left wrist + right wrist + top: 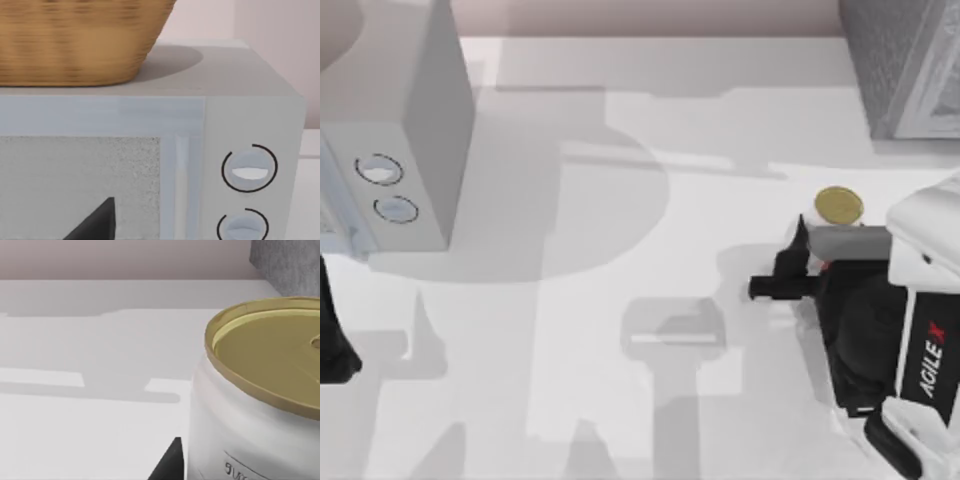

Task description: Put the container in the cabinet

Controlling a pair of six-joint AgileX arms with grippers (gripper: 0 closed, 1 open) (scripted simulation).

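The container (839, 206) is a small can with a round gold top, standing at the table's right side. In the right wrist view the container (250, 405) looms close, white-bodied with its gold lid. My right gripper (786, 264) is just in front of it, low over the table, with the can between its dark fingers (778, 288). The cabinet (900, 60), dark grey and speckled with a lighter front, stands at the far right corner, beyond the can; a corner of the cabinet (287, 265) shows in the right wrist view. My left arm (332, 350) rests at the left edge.
A pale grey box with two round knobs (415, 150) stands at the far left. The left wrist view faces the front of this box (250, 170), which carries a woven basket (75, 40). Bare white tabletop (620, 200) spreads across the middle.
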